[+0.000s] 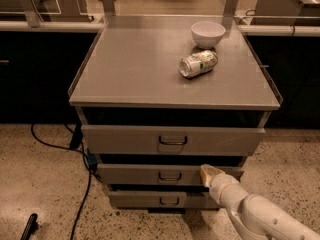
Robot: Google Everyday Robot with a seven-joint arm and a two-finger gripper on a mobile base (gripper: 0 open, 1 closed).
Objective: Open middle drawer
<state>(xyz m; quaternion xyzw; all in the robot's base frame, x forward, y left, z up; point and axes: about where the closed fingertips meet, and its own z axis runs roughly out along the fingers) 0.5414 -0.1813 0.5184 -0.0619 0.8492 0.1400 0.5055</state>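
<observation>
The grey cabinet has three drawer fronts. The middle drawer [150, 174] is a low wide grey front with a small dark pull handle [170, 176]. It stands slightly proud of the bottom drawer [145, 199]. My gripper [210, 173] comes in on a white arm from the lower right. Its tan tip lies against the middle drawer front, to the right of the handle.
The taller top drawer [172, 140] sits above. On the cabinet top [135, 64] are a white bowl [208, 34] and a can [198, 63] lying on its side. A black cable [85, 184] runs over the speckled floor at left. Dark counters flank the cabinet.
</observation>
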